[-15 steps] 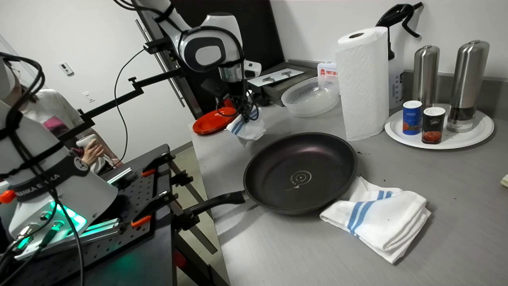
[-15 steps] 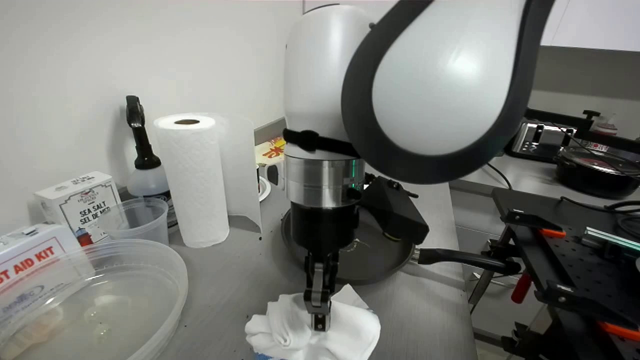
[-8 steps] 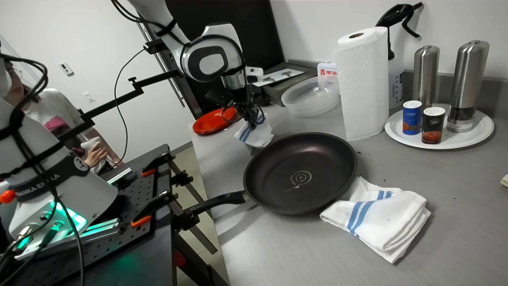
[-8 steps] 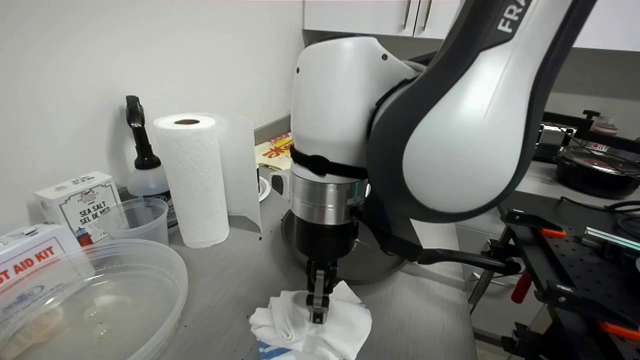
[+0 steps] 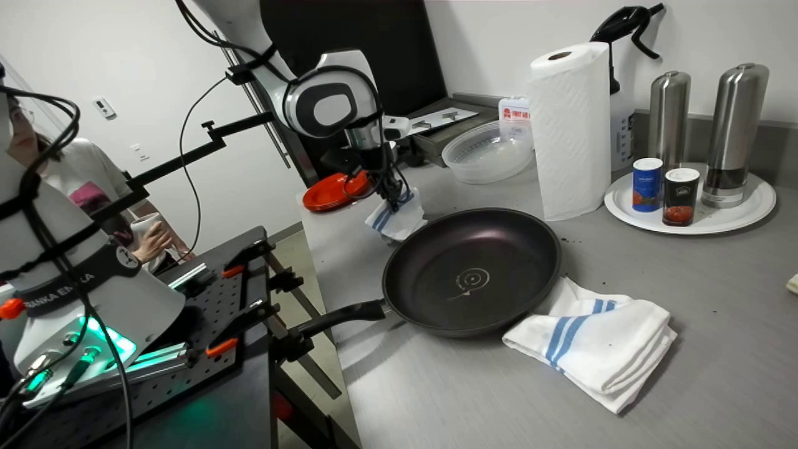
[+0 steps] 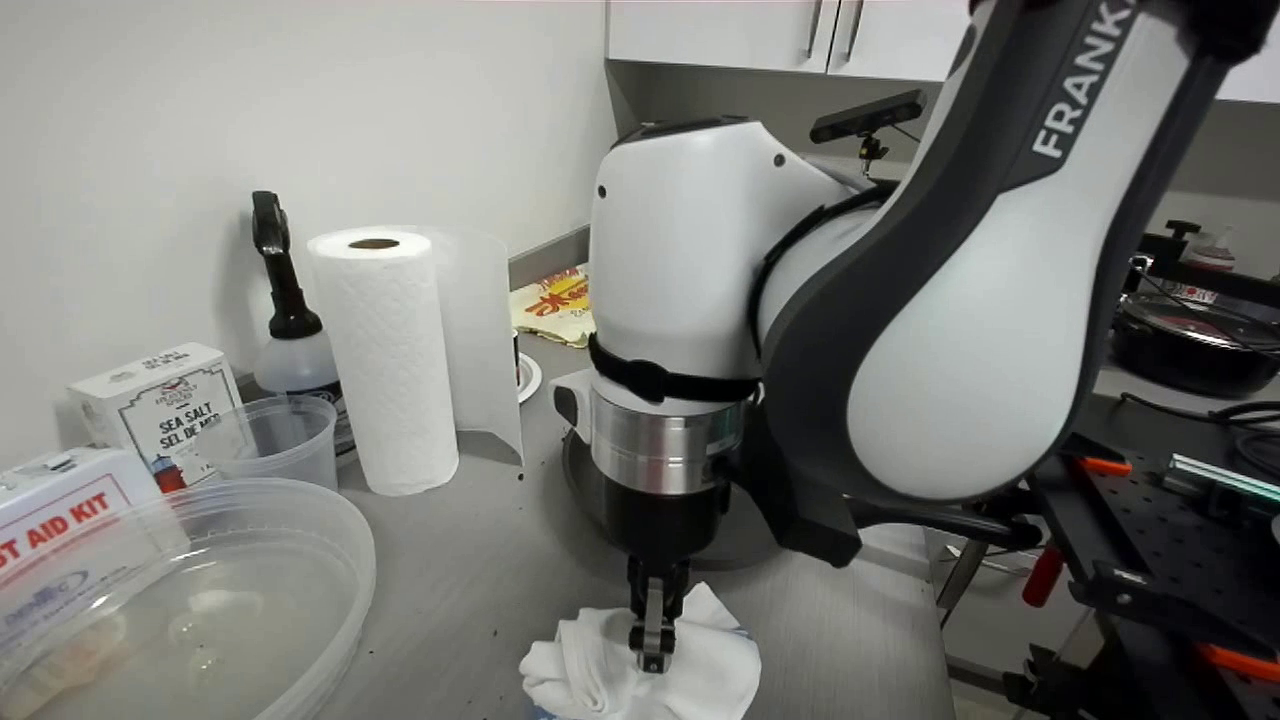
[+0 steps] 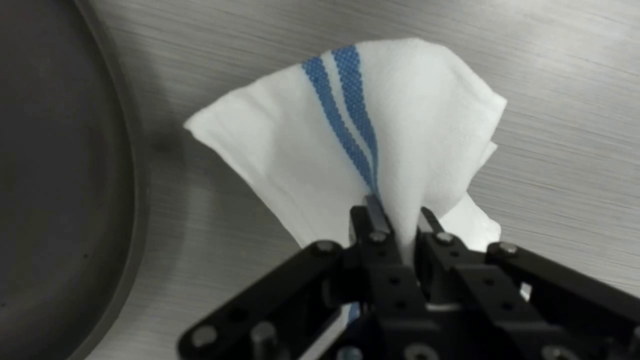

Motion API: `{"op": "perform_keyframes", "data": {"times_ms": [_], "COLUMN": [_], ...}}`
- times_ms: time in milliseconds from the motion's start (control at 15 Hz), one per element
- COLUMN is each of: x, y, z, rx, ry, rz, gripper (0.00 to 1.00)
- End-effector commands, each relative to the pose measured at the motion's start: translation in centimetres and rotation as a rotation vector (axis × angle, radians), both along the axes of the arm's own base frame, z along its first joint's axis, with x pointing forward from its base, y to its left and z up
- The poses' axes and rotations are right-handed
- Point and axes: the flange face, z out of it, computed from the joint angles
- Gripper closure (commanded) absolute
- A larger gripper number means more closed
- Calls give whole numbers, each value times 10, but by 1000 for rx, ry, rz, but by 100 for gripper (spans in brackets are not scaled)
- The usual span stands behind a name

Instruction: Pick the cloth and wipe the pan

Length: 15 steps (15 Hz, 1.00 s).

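Pale wall (image 6: 430, 110) behind a grey, brushed-looking worktop (image 5: 449, 399); a dark panel (image 5: 405, 56) stands at its far end in an exterior view. Arm (image 6: 680, 250): reaches out over the worktop, its last links bent downward, wrist (image 6: 655, 450) close to vertical, tool (image 7: 399, 212) pointing down. Tool is clamped on the cloth (image 7: 300, 145): in the wrist view one white fold is pinched between the two fingers (image 7: 361, 220), the rest fanned out, two blue stripes running into the grip. Cloth is beside the pan (image 5: 492, 265), outside its rim, a strip of worktop showing between them in the wrist view. Whether its underside meets the worktop I cannot tell. Pan sits upright; its handle (image 5: 343, 316) reaches past the worktop edge. Folded towel (image 5: 592, 343), also blue-striped, lies just beside the pan; paper roll (image 5: 570, 131) stands beyond.

Readable: "FRANKA" on the arm, final letter clipped; "SEA SALT / SEL DE MER" on a box (image 6: 170, 415); "AID KIT" in red on a white case (image 6: 70, 505) behind a clear tub (image 6: 262, 630). Pan's printed mark (image 5: 472, 282): ring figure, lettering too small to read.
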Motion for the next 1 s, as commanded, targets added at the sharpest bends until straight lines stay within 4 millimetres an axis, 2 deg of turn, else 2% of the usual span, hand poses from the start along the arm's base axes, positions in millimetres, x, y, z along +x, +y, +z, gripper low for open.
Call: {"op": "perform_keyframes", "data": {"times_ms": [0,67,133,200,467,733,933], "x": [-2,-2,-2,-2,-1,-1,8], "y": [7,8,8,8,9,11,12], "z": [-2,-2,-2,-1,10,31,55], "rx": [-12,-12,-11,-9,-6,-4,8], "ry": [-5,-3,-2,0,56,207,258], "rz": [-14,-16,-16,-17,-2,5,21], "gripper": [97,64,63,58,29,2,0]}}
